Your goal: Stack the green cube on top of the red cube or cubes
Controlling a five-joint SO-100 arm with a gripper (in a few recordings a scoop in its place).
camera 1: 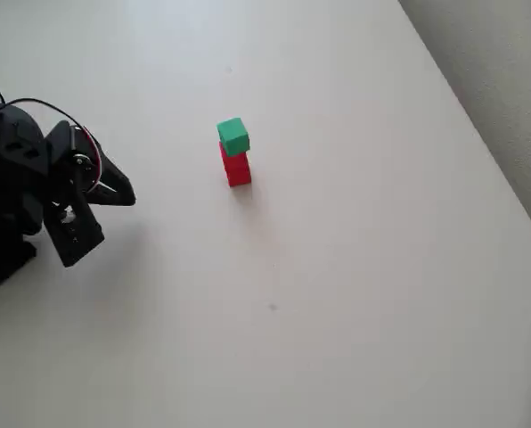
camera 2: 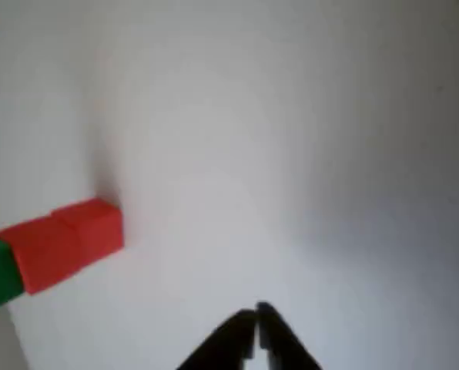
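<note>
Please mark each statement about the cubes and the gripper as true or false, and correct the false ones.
1. The green cube sits on top of the red cubes. True.
2. The gripper holds the green cube. False: it holds nothing and is apart from the stack.
3. The gripper's jaws are shut. True.
4. The stack lies toppled on the table. False: it stands upright.
5. In the overhead view the arm is to the right of the stack. False: it is at the left.
</note>
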